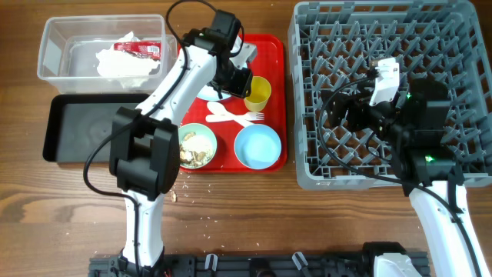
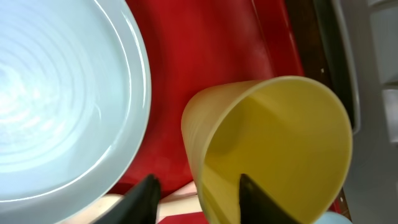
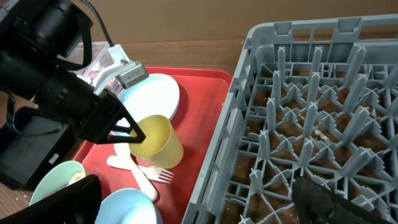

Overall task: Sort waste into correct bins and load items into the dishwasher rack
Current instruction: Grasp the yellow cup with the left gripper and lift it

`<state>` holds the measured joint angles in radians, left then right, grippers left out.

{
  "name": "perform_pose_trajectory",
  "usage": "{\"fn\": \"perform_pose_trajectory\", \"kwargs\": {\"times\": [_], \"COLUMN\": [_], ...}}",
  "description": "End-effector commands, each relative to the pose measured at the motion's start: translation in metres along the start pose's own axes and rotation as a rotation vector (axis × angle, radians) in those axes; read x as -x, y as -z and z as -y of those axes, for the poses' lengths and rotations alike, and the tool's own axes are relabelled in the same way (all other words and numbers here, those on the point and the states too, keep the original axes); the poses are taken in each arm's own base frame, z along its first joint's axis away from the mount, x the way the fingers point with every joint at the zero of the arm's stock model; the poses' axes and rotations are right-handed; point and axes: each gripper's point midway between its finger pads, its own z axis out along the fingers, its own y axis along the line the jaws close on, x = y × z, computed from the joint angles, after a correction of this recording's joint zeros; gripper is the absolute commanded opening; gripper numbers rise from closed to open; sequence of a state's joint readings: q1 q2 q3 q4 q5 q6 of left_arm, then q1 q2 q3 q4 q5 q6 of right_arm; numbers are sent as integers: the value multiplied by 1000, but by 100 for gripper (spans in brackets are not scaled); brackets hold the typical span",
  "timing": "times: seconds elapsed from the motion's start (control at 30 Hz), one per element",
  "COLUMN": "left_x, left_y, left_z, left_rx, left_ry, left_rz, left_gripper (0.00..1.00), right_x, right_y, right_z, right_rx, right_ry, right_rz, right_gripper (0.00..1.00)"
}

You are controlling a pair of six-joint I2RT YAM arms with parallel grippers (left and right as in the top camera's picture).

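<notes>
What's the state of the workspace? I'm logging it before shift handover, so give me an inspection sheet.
Surface: wooden table, crumbs by the red tray.
Job's things: napkin and packet in tub; black tray empty; plate, cup, fork, spoon, empty bowl and scrap bowl on red tray; rack holds no dishes.
Clutter: nothing seen.
Grippers: left gripper open, straddling cup's wall; right gripper open over rack.
Cables: black cables loop along both arms.
Surroundings: nothing seen.

place: robot lab bench (image 1: 307,219) staging a dish station | grey dishwasher rack (image 1: 461,46) sitting beneath right gripper (image 1: 342,108) | red serving tray (image 1: 269,50) lying beneath left gripper (image 1: 240,81)
</notes>
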<state>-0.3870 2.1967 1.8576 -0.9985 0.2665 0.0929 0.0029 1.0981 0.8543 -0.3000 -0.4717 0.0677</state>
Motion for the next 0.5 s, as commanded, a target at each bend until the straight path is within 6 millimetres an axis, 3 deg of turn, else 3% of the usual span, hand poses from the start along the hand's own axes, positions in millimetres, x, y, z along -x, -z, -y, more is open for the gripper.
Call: {"fn": "perform_pose_trajectory", "kwargs": {"times": [0.0,0.03,0.1,0.13,0.2,0.3,0.33,0.37,0.47], "left_x": [0,1,5,9,17,29,32,38,48], "left_y": [-8,-10,-11,-11,-8,11,22,44,112], "left_z": [3,3,3,3,3,9,15,28,49], "left_rx": [-1,-1,-1,-4,-18,-147,-229,-400,-867], "left_ry": [-6,-10,10,35,68,142,148,152,122], "left_rz": [-2,6,25,39,73,127,142,175,262], "left_gripper": [33,29,8,4,4,4,4,4,4], "right_x": [10,10,10,10,10,17,22,31,39], "right_y": [2,2,2,2,2,2,3,4,-2], "right_z": [-4,-4,-4,-4,-4,-8,-14,-31,-55], "right_rx": [22,22,22,22,23,43,82,179,364], "right_ry": [-8,-8,-14,-24,-39,-91,-92,-61,-31], "right_rz": [16,16,16,16,16,40,56,85,102], "right_gripper": [100,100,100,100,100,100,100,100,100]}}
